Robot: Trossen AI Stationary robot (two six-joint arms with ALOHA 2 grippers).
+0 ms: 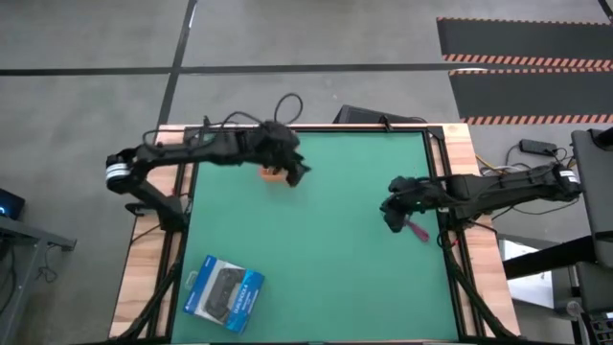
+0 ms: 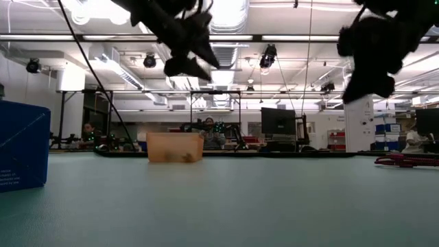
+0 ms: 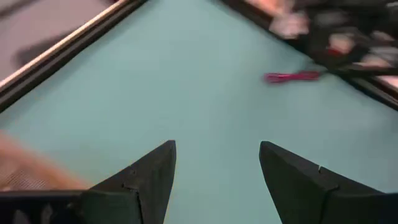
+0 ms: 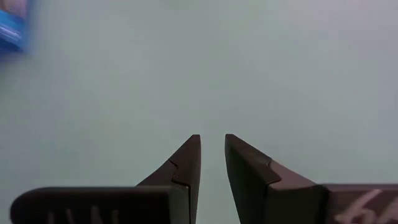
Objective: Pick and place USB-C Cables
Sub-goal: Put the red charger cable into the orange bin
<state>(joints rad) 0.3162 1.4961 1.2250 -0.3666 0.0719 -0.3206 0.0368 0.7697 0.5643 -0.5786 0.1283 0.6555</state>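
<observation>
High view: pink cable (image 1: 417,230) beside right pincer (image 1: 392,213) (apart).

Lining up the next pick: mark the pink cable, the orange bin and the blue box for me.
pink cable (image 1: 418,231), high view, middle of the bundle.
orange bin (image 2: 175,147), low view, front wall.
blue box (image 1: 224,292), high view, top face.

From above, the left arm (image 1: 239,146) hides most of the orange bin (image 1: 276,174) from me. I find its contents (image 2: 180,157) too small to identify; the blue box (image 2: 20,145) is edge-cropped.
</observation>
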